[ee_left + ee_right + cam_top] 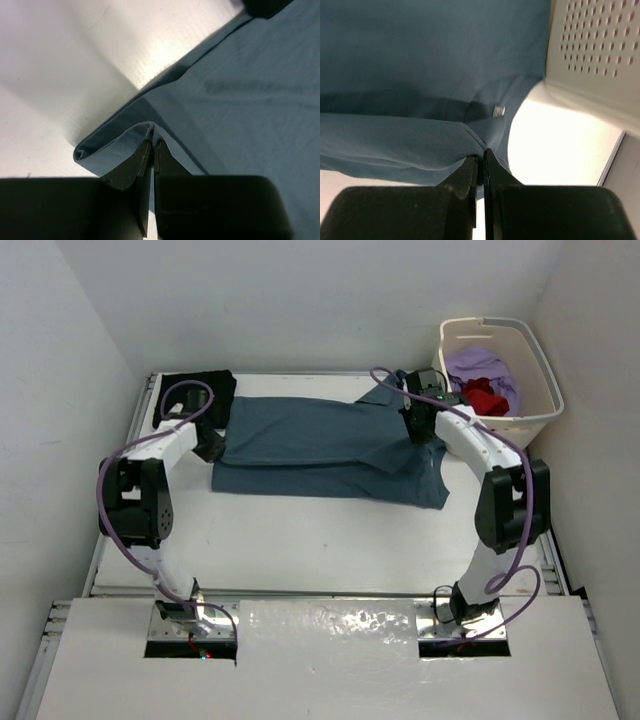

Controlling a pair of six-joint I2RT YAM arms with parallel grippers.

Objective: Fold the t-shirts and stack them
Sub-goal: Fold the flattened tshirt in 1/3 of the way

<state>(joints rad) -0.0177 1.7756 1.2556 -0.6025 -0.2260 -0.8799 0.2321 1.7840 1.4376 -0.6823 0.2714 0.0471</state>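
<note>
Teal-blue t-shirt (320, 445), spread along the far half of the surface. Soft, light, limp: best taken at edge folds. Pinched at left edge by left jaws, at right edge by right jaws, both clamped on cloth.

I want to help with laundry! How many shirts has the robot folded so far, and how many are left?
Looks done: the black shirt lies folded at the far left corner of the table. In hand: the teal shirt, partly folded, with the left fingers and right fingers each pinched shut on an edge. Left: the purple shirt and red shirt, crumpled in the basket.
</note>
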